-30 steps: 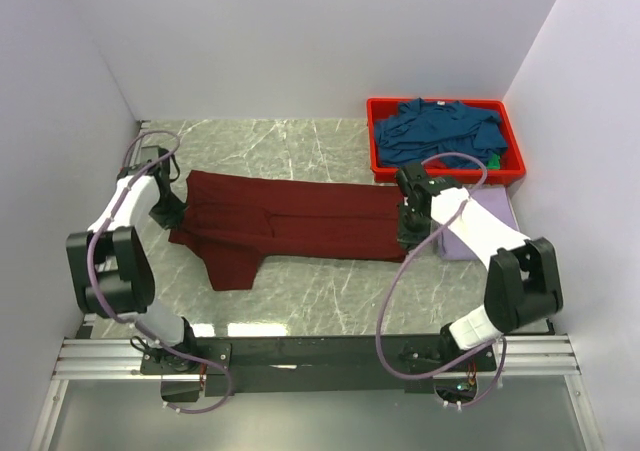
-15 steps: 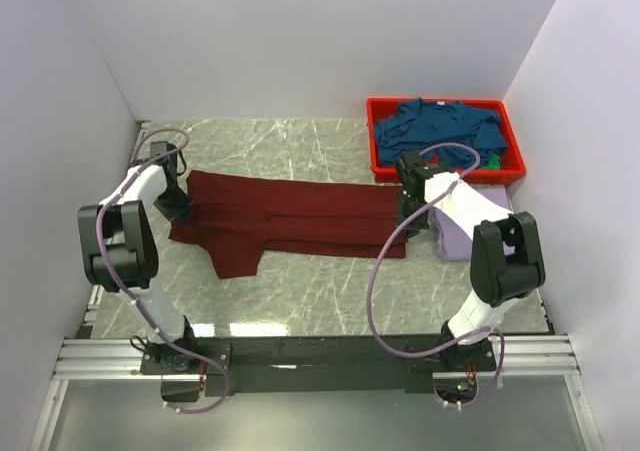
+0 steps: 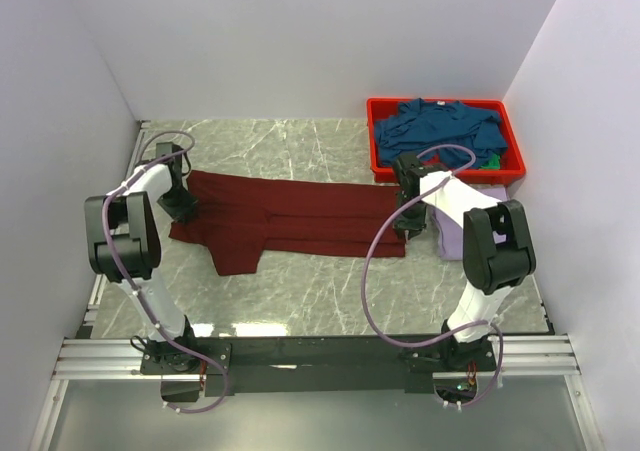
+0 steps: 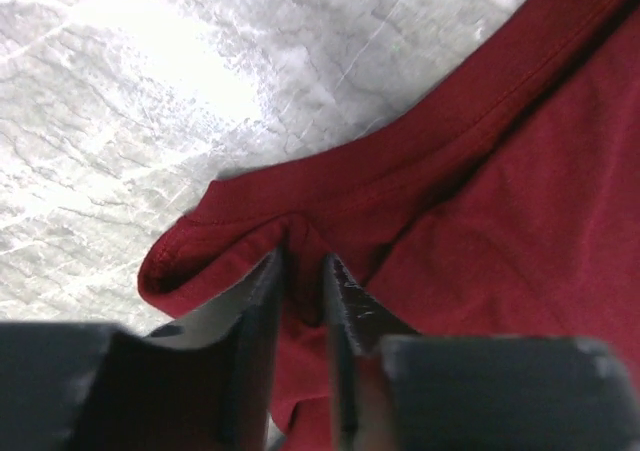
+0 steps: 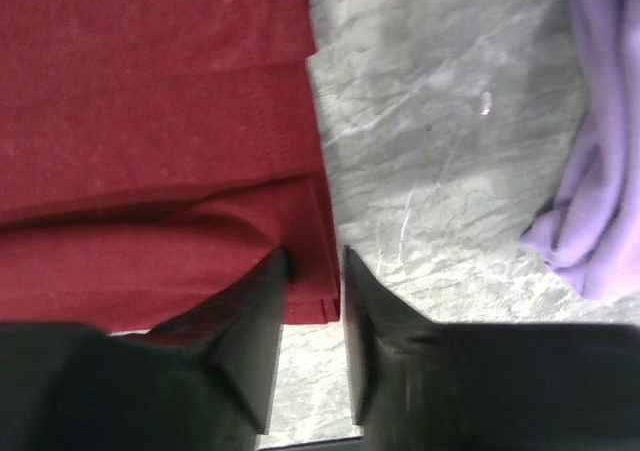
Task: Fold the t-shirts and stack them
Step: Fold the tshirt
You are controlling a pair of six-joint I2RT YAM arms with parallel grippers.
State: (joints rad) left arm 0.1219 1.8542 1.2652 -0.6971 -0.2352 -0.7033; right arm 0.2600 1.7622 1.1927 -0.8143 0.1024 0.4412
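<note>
Only wrist views reveal left pincer (image 4: 303, 263), right pincer (image 5: 314, 257) slightly open over maroon shirt (image 3: 290, 216).

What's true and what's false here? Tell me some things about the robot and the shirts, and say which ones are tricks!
1. The left pincer is slightly open over the dark red shirt. True.
2. The red bin holds blue shirts. True.
3. The right pincer holds the purple shirt. False: it is slightly open at the dark red shirt's edge; the purple shirt lies beside it on the table.
4. The dark red shirt is inside the bin. False: it lies stretched across the table.
</note>
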